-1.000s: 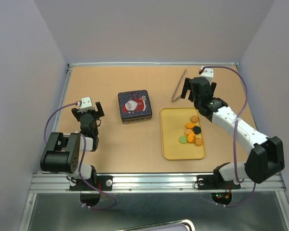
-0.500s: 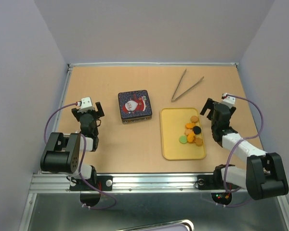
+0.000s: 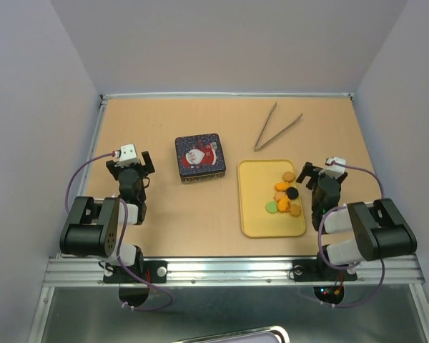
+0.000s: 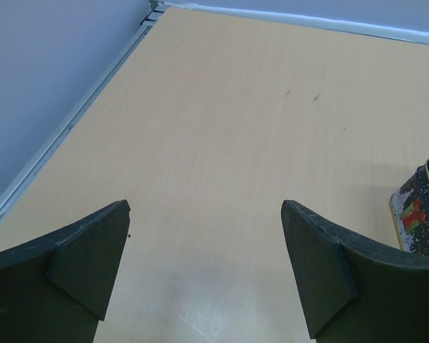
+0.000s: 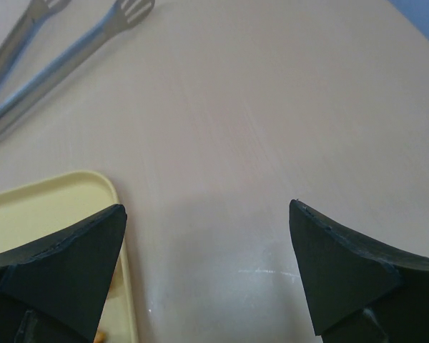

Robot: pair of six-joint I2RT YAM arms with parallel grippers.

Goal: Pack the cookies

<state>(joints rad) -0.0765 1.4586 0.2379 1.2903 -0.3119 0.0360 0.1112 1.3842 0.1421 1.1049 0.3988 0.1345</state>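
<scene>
Several small round cookies [image 3: 286,195], orange, black and green, lie in a heap on the right half of a yellow tray [image 3: 257,211]. Left of the tray stands a closed square tin [image 3: 199,158] with a Santa picture on its lid; its corner [image 4: 418,211] shows at the right edge of the left wrist view. My right gripper [image 3: 315,171] hangs open just right of the tray, its fingers [image 5: 343,264] over bare table with the tray's corner [image 5: 64,193] at their left. Folded back at the left of the table, my left gripper [image 3: 131,161] is open and empty.
Metal tongs [image 3: 274,125] lie on the table behind the tray, their tips [image 5: 71,36] showing at the top left of the right wrist view. Purple walls close in the wooden table [image 3: 164,214] on three sides, with a metal rail along its left edge [image 4: 71,121].
My right arm has drawn back from beside the tongs at the far right and folded down to the tray's right side. The left arm has not moved.
</scene>
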